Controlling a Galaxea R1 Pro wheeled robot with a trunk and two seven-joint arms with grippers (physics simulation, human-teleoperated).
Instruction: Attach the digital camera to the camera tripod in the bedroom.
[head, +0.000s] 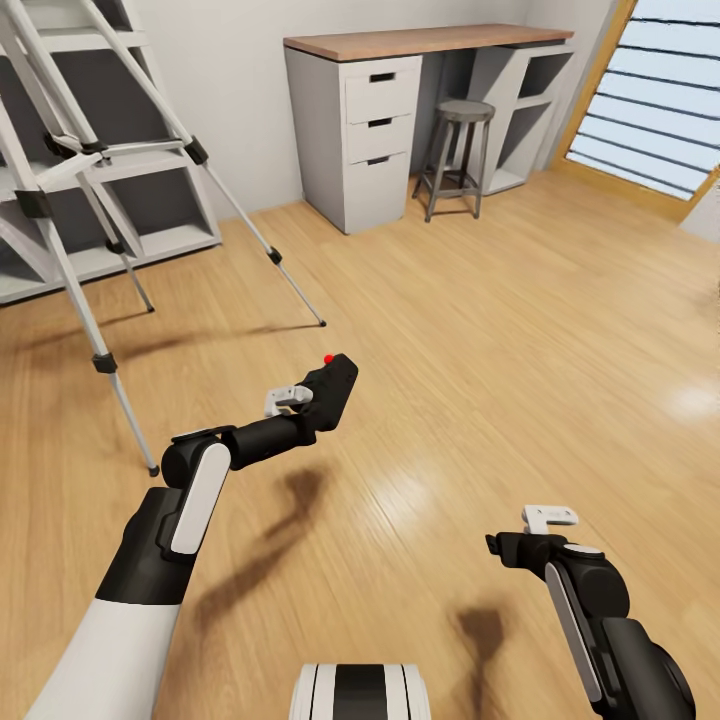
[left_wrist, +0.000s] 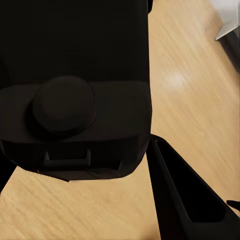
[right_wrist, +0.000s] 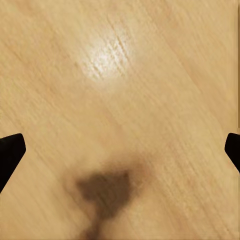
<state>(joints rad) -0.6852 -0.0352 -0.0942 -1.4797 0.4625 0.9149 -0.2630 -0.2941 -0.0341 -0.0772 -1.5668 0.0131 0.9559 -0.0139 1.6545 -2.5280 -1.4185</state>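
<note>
The digital camera (head: 331, 392) is pinched in the left end effector (head: 312, 402) and is carried above the wood floor (head: 480, 330), near the camera tripod (head: 95, 175) on its desk side. The tripod head is cut off by the head view's upper edge, so the mount plate cannot be judged. The right end effector (head: 530, 535) is held spread and empty, well apart from the tripod.

For the approach, the camera is best raised to head height before it is brought in, so that the splayed legs are cleared. The camera base should be kept level and facing down. The grip should be kept firm until seating is confirmed.
</note>
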